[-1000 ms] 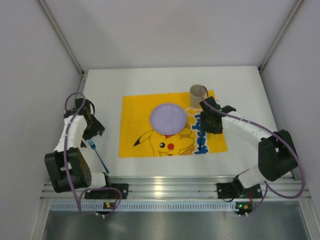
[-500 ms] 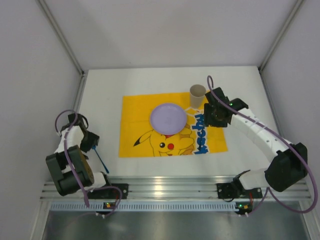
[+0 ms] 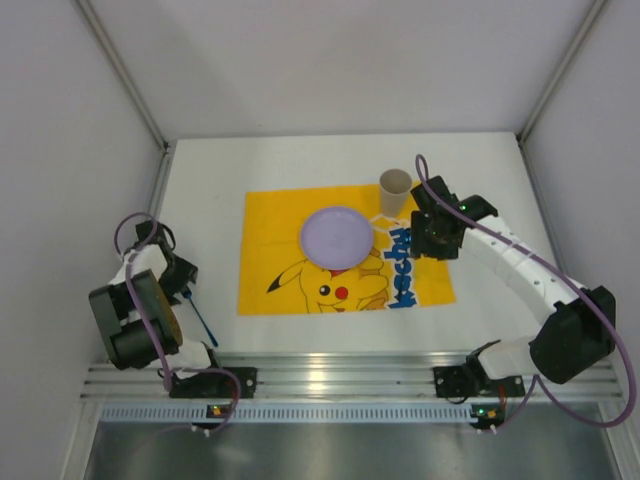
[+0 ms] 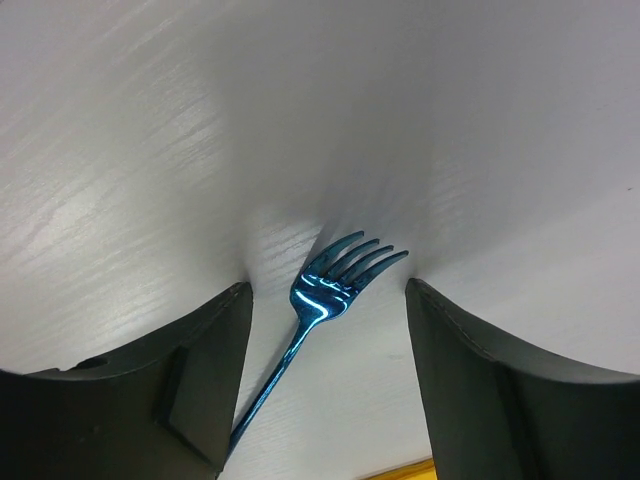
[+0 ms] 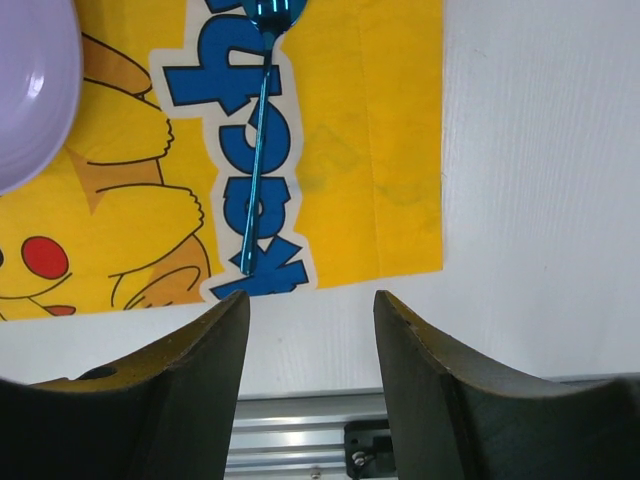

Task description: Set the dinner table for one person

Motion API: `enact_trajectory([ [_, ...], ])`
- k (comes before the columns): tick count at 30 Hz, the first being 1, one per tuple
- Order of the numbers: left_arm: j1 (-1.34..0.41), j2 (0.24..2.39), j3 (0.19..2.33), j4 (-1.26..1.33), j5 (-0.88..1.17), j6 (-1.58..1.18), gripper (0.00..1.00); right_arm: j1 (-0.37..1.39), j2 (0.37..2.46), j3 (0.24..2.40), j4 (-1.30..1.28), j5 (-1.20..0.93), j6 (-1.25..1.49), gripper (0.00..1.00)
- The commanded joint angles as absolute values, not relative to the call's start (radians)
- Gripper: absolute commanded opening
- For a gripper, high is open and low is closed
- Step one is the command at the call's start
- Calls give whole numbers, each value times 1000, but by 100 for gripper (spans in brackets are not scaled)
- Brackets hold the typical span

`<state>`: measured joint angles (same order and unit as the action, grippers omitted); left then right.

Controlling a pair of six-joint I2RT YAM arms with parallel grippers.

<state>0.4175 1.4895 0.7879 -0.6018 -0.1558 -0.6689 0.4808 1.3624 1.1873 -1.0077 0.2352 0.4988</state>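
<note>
1. Fork (image 4: 335, 275) lies flat on table (image 3: 200, 170), left of mat (image 3: 270, 215), well apart from plate (image 3: 337, 237). L gripper (image 4: 325, 300) straddles its neck, jaws spread, no contact visible.
2. Risk: thin handle (looks slick) may skid or pivot out if the pinch lands off-centre.
3. R gripper (image 5: 310, 300) is spread and empty above mat near spoon (image 5: 262, 120); a low pass could nudge it.

Plain white matte dinner table (image 3: 300, 165)

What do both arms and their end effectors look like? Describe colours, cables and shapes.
The left arm and right arm have white links with black joints, each trailed by a looping purple cable. The left end effector and right end effector have two broad, dark matte fingers each.
</note>
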Motion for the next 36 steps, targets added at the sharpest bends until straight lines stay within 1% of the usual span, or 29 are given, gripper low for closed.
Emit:
enact_trajectory([
  [1,422,1508,683,-558,-107,-661,68,472,1330,1190,-1032,253,523,54],
  [4,411,1479,678,-583,-74,-684,68,472,1330,1183,-1035,252,534,53],
  [6,408,1477,672,-586,-41,-696,65,472,1330,1186,-1038,253,535,53],
  [10,361,1491,655,-592,-66,-710,63,472,1338,1206,-1049,256,538,53],
  [11,356,1499,649,-588,-64,-721,60,472,1338,1212,-1052,259,540,54],
  [14,327,1522,637,-591,-51,-744,56,474,1339,1227,-1062,261,545,54],
  [17,276,1522,611,-595,-63,-773,54,472,1341,1241,-1074,268,545,54],
  [19,258,1519,591,-586,-63,-784,50,472,1341,1244,-1074,270,548,53],
  [21,256,1528,569,-575,-58,-792,44,471,1341,1244,-1078,270,546,53],
  [24,256,1554,558,-539,-49,-795,23,471,1338,1241,-1081,275,546,53],
  [25,255,1565,563,-531,-49,-795,8,471,1336,1238,-1080,276,546,53],
  [26,256,1597,580,-523,-52,-790,0,471,1336,1236,-1080,276,546,53],
  [31,241,1676,664,-497,-26,-772,0,460,1338,1233,-1078,282,541,52],
  [34,227,1700,756,-512,-37,-741,0,456,1324,1233,-1074,284,543,52],
  [36,224,1721,862,-540,-44,-700,0,454,1304,1226,-1069,287,552,52],
])
